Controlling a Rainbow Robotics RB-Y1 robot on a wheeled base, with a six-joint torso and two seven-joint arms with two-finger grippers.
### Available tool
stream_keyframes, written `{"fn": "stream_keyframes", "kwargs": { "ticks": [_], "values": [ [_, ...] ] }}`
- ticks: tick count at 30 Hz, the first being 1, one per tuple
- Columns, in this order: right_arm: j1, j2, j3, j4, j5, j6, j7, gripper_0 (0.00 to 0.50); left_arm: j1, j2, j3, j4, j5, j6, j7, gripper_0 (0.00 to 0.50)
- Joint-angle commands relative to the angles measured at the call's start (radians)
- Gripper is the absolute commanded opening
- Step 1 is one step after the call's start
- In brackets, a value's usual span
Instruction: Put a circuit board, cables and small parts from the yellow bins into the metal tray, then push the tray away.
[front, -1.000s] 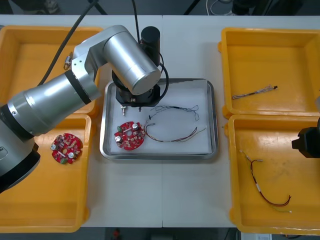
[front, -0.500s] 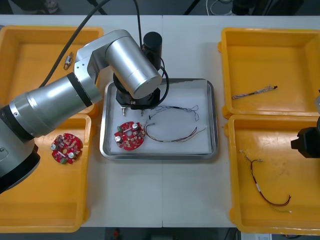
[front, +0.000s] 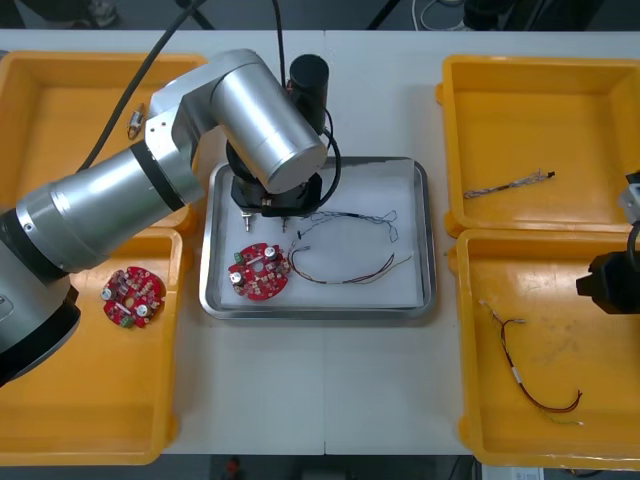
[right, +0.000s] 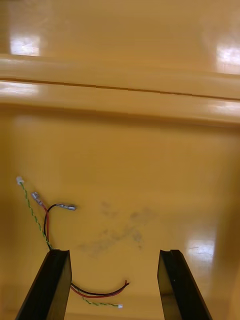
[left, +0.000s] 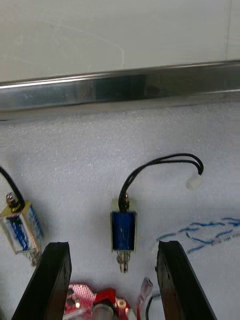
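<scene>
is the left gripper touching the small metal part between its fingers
Apart. Left wrist view: white tray shows between the small metal part and both open left gripper fingers.

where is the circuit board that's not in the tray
In the front view the circuit board lies in the near yellow bin on the robot's left, beside the metal tray over which the left hand hovers.
</scene>
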Motion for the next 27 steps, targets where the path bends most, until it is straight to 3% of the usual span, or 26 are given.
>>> {"fn": "stream_keyframes", "kwargs": {
  "ticks": [1, 9, 19, 27],
  "values": [
    [-0.067, -0.061, 0.073, -0.046, -0.068, 0.003, -0.025, 0.5, 0.006, 0.017, 0.111, -0.144, 0.008, 0.141, 0.022, 0.5],
    [-0.18, -0.107, 0.194, -0.049, -0.163, 0.003, -0.02, 0.5, 0.08, 0.117, 0.296, -0.378, 0.086, 0.364, -0.004, 0.5],
    [-0.364, -0.11, 0.447, -0.059, -0.172, 0.003, -0.019, 0.5, 0.265, 0.318, 0.555, -0.588, 0.225, 0.372, -0.156, 0.5],
    [-0.463, -0.098, 0.665, -0.059, -0.159, 0.003, -0.003, 0.5, 0.423, 0.444, 0.781, -0.613, 0.33, 0.372, -0.292, 0.5]
  ]
}}
